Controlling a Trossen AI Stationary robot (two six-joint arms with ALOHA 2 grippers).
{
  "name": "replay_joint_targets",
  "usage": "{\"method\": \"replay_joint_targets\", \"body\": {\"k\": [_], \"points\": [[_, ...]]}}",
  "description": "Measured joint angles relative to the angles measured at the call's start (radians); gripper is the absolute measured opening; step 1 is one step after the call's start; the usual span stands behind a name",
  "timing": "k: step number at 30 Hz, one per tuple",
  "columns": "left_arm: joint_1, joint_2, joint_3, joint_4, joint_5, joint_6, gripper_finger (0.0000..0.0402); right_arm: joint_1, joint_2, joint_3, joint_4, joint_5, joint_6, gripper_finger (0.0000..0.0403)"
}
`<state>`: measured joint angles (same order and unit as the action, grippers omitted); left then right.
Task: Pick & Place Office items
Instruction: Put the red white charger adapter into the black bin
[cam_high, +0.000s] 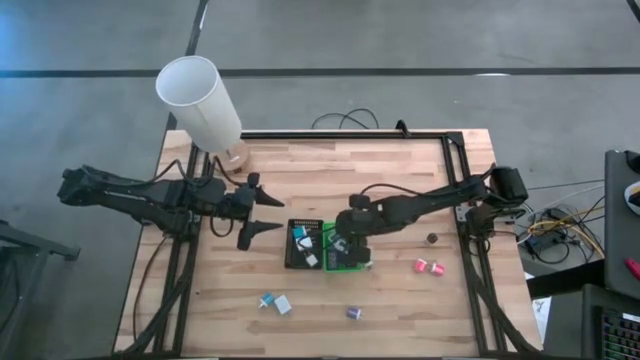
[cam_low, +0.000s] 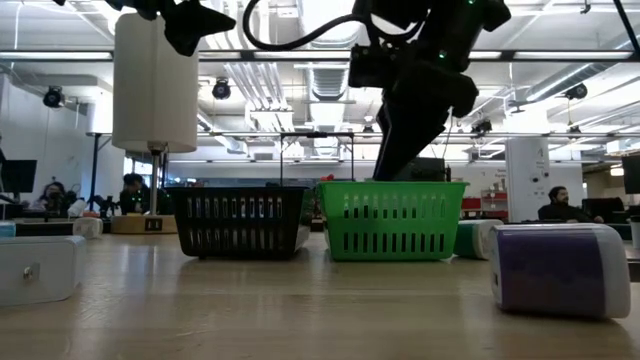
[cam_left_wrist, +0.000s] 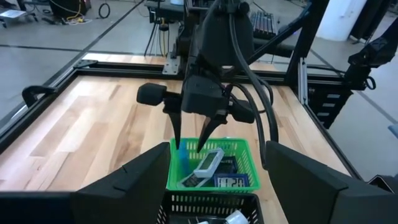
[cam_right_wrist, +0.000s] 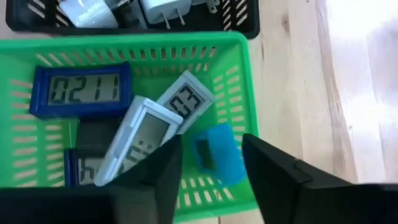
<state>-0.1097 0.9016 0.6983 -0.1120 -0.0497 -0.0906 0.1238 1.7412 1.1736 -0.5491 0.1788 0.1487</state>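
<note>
Now the right gripper (cam_right_wrist: 208, 165) hangs parted over the green tray (cam_right_wrist: 239, 74), seemingly empty.

The surface (cam_high: 330, 175) is pale wood in butcher-block strips with a smooth, slightly satin finish, framed by dark matt metal rails (cam_high: 340, 134). Two slotted baskets look like moulded plastic: a glossy bright green basket (cam_right_wrist: 242, 81) and a black basket (cam_low: 238, 220). Inside the green one lie small clocks (cam_right_wrist: 84, 90) with smooth plastic cases and grey glassy displays. The right gripper's fingers (cam_right_wrist: 280, 180) are matt black. A tall white cylinder (cam_high: 200, 102) appears smooth and matt.
</note>
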Motion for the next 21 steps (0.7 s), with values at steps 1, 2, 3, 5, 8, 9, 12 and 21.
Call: {"method": "replay_joint_targets", "body": {"k": [1, 2, 3, 5, 8, 9, 12, 21], "points": [[0.0, 0.0, 0.0, 0.0, 0.0, 0.0, 0.0268, 0.0, 0.0, 0.0, 0.004, -0.002, 0.002, 0.0181], [0.0, 0.0, 0.0, 0.0, 0.0, 0.0, 0.0268, 0.0, 0.001, -0.001, 0.005, -0.002, 0.001, 0.0191], [0.0, 0.0, 0.0, 0.0, 0.0, 0.0, 0.0268, 0.0, 0.001, -0.001, 0.009, -0.004, -0.005, 0.02], [0.0, 0.0, 0.0, 0.0, 0.0, 0.0, 0.0268, 0.0, 0.001, 0.008, 0.014, -0.004, -0.016, 0.0215], [0.0, 0.0, 0.0, 0.0, 0.0, 0.0, 0.0268, 0.0, 0.0, 0.034, 0.012, -0.004, -0.039, 0.023], [0.0, 0.0, 0.0, 0.0, 0.0, -0.001, 0.0268, 0.0, -0.004, 0.044, 0.009, -0.001, -0.049, 0.0233], [-0.001, 0.0, 0.0, 0.0, 0.001, -0.017, 0.0268, 0.003, -0.03, 0.068, 0.004, 0.028, -0.079, 0.0236], [-0.001, 0.013, 0.0, 0.0, 0.001, -0.078, 0.0268, 0.055, -0.225, 0.011, 0.009, 0.213, -0.057, 0.023]]}}
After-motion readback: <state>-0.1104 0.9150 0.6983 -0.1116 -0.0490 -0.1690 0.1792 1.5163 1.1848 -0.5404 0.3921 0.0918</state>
